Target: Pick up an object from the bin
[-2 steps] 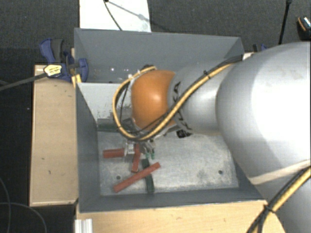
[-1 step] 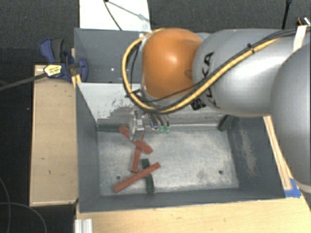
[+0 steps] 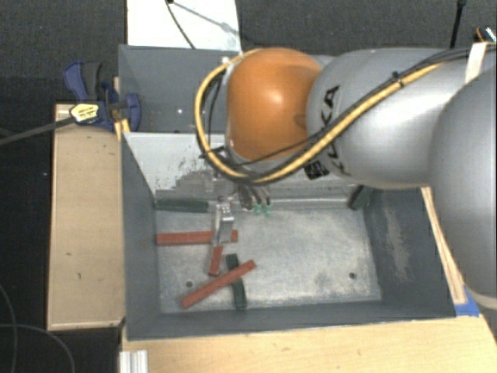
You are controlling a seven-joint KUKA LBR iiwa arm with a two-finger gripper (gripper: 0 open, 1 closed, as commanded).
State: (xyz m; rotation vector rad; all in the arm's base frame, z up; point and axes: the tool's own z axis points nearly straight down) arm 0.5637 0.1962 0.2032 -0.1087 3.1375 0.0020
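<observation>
Three red-brown bars lie in the left half of the grey bin [image 3: 311, 259]: a level bar [image 3: 182, 239], a short bar [image 3: 215, 263] and a long slanted bar [image 3: 203, 291]. There are two dark green bars, a back bar [image 3: 180, 205] by the wall and a crossing bar [image 3: 239, 295] under the slanted one. The arm [image 3: 388, 123] half hides a dark stick [image 3: 359, 197] at the back right. The arm reaches in from the right and its gripper [image 3: 224, 234] points down over the level bar's right end. I cannot tell whether it is clenched or released.

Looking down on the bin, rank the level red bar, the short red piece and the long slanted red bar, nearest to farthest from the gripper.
1. Level red bar: left of centre, its right end under the gripper.
2. Short red piece: just in front of the gripper.
3. Long slanted red bar: farthest, at the front left.
</observation>
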